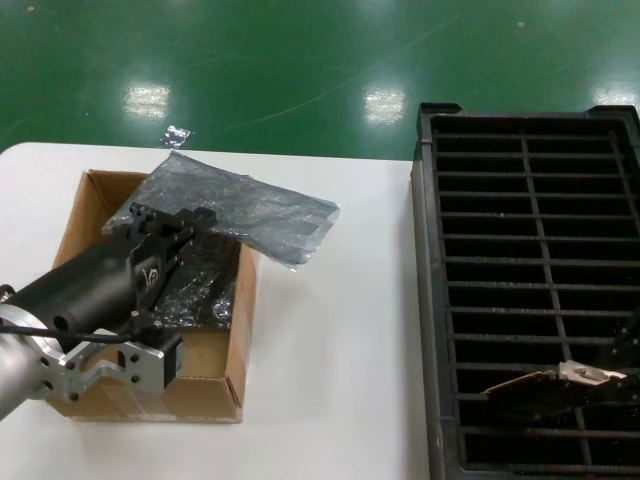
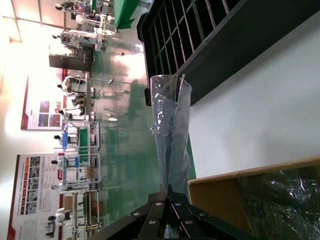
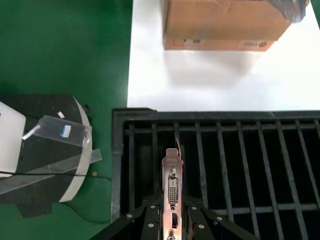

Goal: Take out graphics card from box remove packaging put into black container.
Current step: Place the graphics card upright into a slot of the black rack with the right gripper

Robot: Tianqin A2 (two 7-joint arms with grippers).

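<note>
- Filling the table's right side, the black container (image 1: 530, 290) lies under the right gripper (image 3: 170, 220), which pinches the graphics card (image 1: 555, 382) by its bracket above the slots.
- Over the box (image 1: 75, 230), the left arm reaches forward, its left gripper (image 1: 165, 225) clamped on the packaging (image 1: 240, 210).
- Only the right wrist view shows the card's white port.

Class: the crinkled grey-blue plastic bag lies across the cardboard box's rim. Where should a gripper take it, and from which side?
Probably the crinkled grey-blue plastic bag at its box-side end, from above the brown cardboard box: it is thin and flat, and the left gripper already pinches it there.
</note>
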